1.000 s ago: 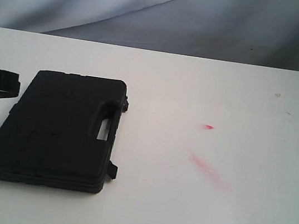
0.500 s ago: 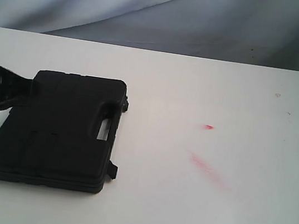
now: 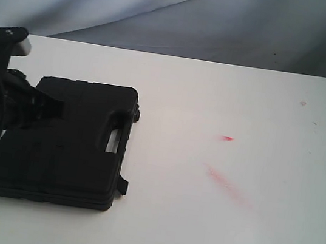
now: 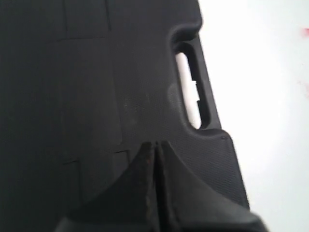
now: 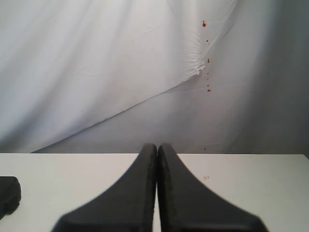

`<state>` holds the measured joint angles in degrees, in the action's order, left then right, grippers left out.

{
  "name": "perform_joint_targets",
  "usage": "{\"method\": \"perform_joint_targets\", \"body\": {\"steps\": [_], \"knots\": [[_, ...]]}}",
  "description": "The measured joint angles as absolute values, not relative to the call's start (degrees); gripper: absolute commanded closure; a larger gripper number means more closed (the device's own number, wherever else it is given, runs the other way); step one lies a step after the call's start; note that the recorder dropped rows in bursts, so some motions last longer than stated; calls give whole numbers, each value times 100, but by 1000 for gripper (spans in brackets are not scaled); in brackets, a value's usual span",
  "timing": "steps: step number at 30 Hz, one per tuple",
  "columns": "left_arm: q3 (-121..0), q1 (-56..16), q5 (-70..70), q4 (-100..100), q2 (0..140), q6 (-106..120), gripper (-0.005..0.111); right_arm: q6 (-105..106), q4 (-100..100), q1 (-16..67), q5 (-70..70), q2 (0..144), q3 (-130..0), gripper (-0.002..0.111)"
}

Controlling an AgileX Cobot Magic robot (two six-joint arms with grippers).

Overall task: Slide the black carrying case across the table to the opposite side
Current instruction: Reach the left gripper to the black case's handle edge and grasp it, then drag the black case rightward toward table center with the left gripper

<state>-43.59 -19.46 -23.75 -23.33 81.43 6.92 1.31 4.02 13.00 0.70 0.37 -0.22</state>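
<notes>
The black carrying case point(image 3: 70, 145) lies flat on the left part of the white table point(image 3: 226, 230), with its handle slot point(image 3: 113, 142) toward the middle. My left gripper point(image 3: 59, 109) is shut and sits over the case's lid near its far left corner. In the left wrist view the shut gripper tips point(image 4: 156, 144) hang above the textured lid point(image 4: 87, 87), short of the handle cutout point(image 4: 189, 89). My right gripper point(image 5: 157, 146) is shut, empty, high over the table, and does not show in the exterior view. A corner of the case point(image 5: 8, 195) shows in the right wrist view.
Two red smudges point(image 3: 225, 183) mark the table right of the case. A small dark speck point(image 3: 302, 103) sits at the far right. A pale draped cloth point(image 3: 167, 12) hangs behind the table's far edge.
My left gripper has moved right from beside the case's left edge to over its lid. The case has not moved.
</notes>
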Motion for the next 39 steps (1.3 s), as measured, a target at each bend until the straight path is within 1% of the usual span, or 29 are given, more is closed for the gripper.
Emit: {"method": "perform_joint_targets", "body": {"steps": [4,8,16,23,31,35,39], "knots": [[-4842,-2455,-2375,-1995,8612,253,107,131,402,1300,70,37,-22,108],[-5454,-2866,-2450,-1202,9179,-639,107,131,402,1300,70,37,-22,108],[-6590,-3341,-3116,177,10143,-2055,107,131,402,1300,70,37,-22,108],[-7330,-3401,-3708,848,10813,-2807,107,131,402,1300,70,37,-22,108],[-7610,-3401,-3773,767,11366,-2943,107,131,402,1300,70,37,-22,108],[-7717,-3401,-3773,702,11536,-2943,104,131,402,1300,70,37,-22,108],[-7795,-3401,-3773,671,11669,-2943,99,131,402,1300,70,37,-22,108]]}}
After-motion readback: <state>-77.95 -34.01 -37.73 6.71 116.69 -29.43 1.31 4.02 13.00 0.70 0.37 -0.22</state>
